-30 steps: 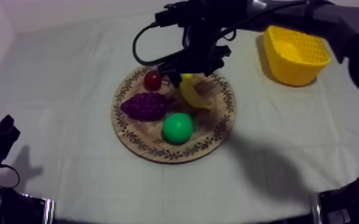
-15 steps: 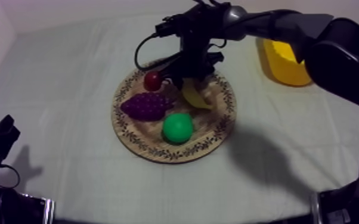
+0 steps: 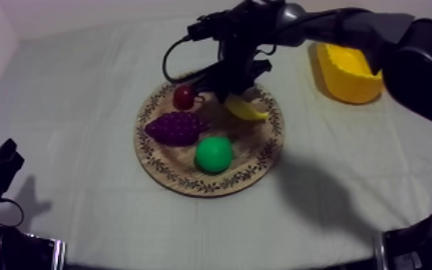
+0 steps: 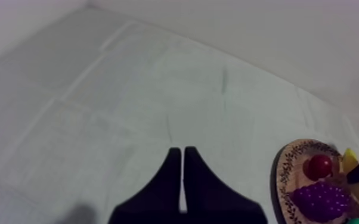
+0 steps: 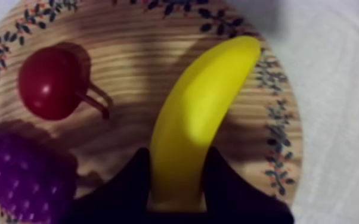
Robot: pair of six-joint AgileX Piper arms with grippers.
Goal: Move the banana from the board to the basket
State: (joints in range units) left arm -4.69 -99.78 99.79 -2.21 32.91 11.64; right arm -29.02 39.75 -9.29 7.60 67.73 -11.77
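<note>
Right fingers (image 5: 128, 187) tight around the banana (image 5: 200, 113) over the wooden board (image 5: 140, 44); left fingers (image 4: 165, 190) together, empty

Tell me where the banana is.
Top view: the banana is in the right gripper over the wooden board's far side, right of the small red fruit.

place: robot lab bench | cue: cloth-covered table (image 3: 75, 108), bare wall (image 4: 289, 36)

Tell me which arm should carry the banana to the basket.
Right. The right gripper is shut on the banana, and the basket stands at that side. The left gripper lies shut on nothing, away from the board.
</note>
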